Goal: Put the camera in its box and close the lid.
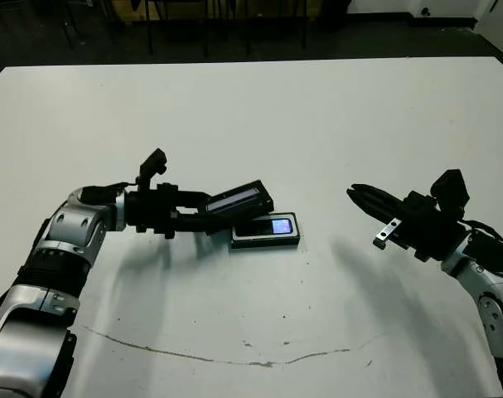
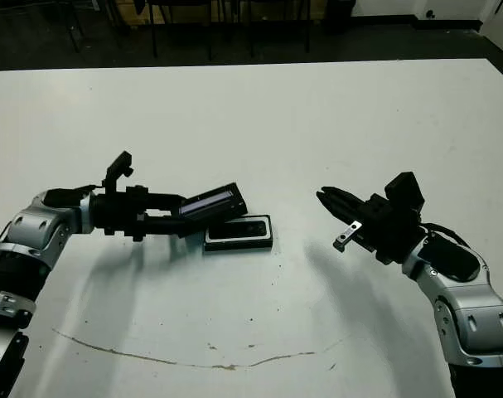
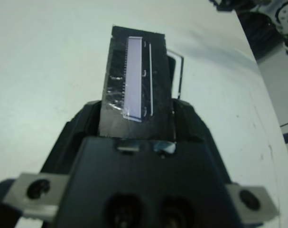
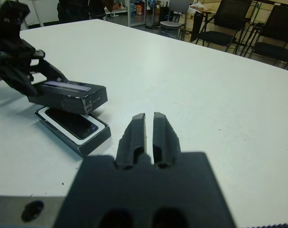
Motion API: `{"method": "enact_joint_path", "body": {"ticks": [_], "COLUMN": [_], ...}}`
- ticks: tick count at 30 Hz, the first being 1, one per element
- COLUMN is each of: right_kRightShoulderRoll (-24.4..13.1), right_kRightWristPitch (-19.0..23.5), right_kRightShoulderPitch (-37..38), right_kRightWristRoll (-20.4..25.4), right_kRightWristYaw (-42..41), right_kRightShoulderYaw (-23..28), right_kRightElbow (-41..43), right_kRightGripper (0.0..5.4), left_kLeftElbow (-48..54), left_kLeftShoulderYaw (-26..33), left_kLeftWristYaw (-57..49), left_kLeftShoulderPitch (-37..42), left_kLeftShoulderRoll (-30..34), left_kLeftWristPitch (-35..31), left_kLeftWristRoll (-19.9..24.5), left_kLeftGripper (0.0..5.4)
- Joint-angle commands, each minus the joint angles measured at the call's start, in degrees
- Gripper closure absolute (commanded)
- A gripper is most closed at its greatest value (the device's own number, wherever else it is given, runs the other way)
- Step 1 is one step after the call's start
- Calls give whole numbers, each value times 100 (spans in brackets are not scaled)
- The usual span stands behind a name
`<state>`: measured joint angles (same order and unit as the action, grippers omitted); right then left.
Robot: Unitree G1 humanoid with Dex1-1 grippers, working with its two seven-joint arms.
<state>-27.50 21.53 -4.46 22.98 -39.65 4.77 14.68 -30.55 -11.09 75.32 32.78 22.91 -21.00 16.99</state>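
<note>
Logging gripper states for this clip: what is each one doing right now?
Left gripper: closed on the lid, held above the box.
Right gripper: closed, empty.

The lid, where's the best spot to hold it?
Probably by its long side edges near one short end, coming from the robot's left, as the left end effector does. The lid is flat and slim, and that leaves its far end free above the box.

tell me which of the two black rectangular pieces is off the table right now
The flat black lid with the pale stripe, clamped tilted in the left tool. The white-lined black box lies flat on the white table with the glossy dark camera inside.
</note>
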Motion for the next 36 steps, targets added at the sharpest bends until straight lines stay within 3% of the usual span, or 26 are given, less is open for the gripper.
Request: {"method": "enact_joint_path", "body": {"ticks": [1,12,36], "right_kRightShoulderRoll": [-76,-61,-54], "right_kRightWristPitch": [224,839,716], "right_kRightShoulderPitch": [31,-18,-21], "right_kRightWristRoll": [67,285,134], "right_kRightWristYaw": [51,370,416], "right_kRightShoulderYaw": [43,144,98], "right_kRightElbow": [17,197,67], "right_kRightGripper": [540,540,540], "left_kLeftElbow": [-262,-659,-781], "left_kLeftShoulderYaw": [-141,-393,-609], "left_kLeftWristYaw": [122,580,832], "left_kLeftShoulderPitch": [72,246,360], "left_kLeftShoulderRoll": [-18,-100,-188], "left_kLeftWristPitch": [0,414,446], "left_kLeftWristRoll": [-179,-409,-625], "left_kLeftGripper": [271,271,271]}}
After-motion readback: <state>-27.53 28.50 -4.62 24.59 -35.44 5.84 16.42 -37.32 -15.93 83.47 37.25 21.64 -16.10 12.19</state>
